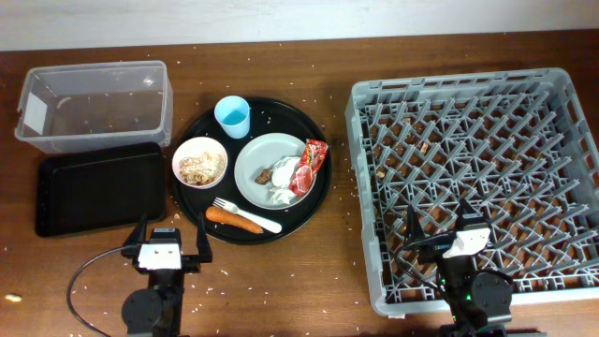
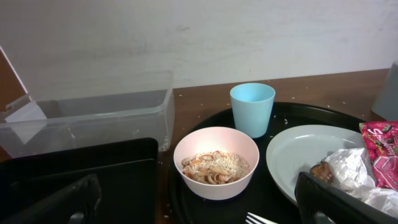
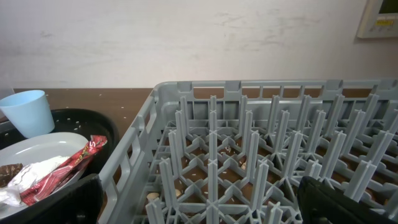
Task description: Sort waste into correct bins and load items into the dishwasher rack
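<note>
Left claw [image 1: 169, 241] spread, carrot [image 1: 234, 221] lengthwise left-right, tip rightward

Nothing can be read: white print on the red wrapper [image 2: 380, 152] is blurred, and the white label [image 1: 34, 110] on the clear tub [image 1: 94, 103] shows no legible writing.

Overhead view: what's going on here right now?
Nothing is held. Both the left gripper and the right gripper hang open at the near side, the right one at the dishwasher rack. The cup, bowl, plate, fork, carrot, wrapper and tissue are all on the round black tray. The rack holds no dishes, and the clear tub and flat black tray hold none of that waste.
</note>
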